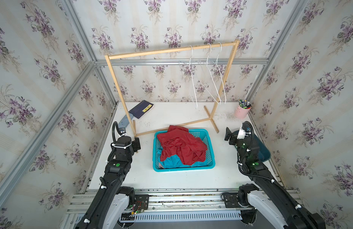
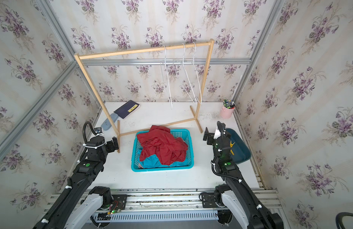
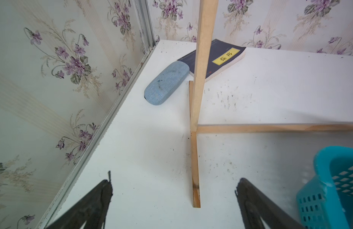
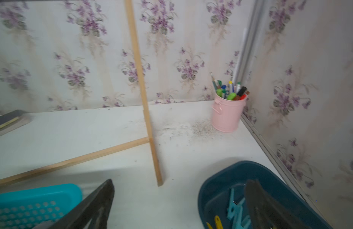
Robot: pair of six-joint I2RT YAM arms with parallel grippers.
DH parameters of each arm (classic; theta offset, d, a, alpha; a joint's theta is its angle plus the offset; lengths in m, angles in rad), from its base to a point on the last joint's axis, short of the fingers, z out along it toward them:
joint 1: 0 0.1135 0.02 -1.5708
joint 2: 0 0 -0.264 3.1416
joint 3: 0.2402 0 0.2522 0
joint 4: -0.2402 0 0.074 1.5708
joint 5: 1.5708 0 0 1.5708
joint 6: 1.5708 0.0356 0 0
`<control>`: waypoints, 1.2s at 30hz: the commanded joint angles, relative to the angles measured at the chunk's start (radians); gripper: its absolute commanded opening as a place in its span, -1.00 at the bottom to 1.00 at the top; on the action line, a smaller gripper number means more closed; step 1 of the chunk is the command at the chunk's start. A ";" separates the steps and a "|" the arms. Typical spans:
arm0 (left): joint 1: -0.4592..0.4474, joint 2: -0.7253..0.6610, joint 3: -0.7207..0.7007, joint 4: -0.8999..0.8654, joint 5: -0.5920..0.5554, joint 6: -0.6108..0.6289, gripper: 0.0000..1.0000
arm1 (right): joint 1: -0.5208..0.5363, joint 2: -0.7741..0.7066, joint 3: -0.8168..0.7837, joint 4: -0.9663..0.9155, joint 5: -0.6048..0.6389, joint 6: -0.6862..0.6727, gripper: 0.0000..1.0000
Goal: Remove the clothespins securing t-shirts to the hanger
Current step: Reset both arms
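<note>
Table point(image 1: 191, 178): white, flowered walls around.
Right gripper point(image 4: 180, 184): spread, empty; clothespins point(image 4: 234, 208) near, in tray point(image 4: 251, 165).
Left gripper point(image 3: 174, 181): spread, empty.

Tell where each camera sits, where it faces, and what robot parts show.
Both top views: high over the near edge, looking down on the wooden rack, bare white wire hangers and turquoise plastic basket of t-shirts; both arms, left gripper, right gripper show.
Left wrist: on the left arm, facing the grey-blue fabric glasses case and dark book; open fingers show.
Right wrist: on the right arm, facing the pink pen cup and dark teal tray of clothespins; open fingers show.
Shared: both wrist views catch rack and basket.
</note>
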 commanded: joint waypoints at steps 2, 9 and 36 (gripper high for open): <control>0.002 0.081 -0.017 0.211 0.003 0.009 0.99 | -0.068 0.068 -0.120 0.396 -0.073 -0.029 1.00; 0.006 0.266 -0.058 0.473 0.016 0.080 0.99 | -0.129 0.276 -0.226 0.708 -0.112 0.014 1.00; 0.009 0.728 -0.101 0.970 0.257 0.132 0.99 | -0.144 0.704 -0.151 0.961 -0.182 0.022 1.00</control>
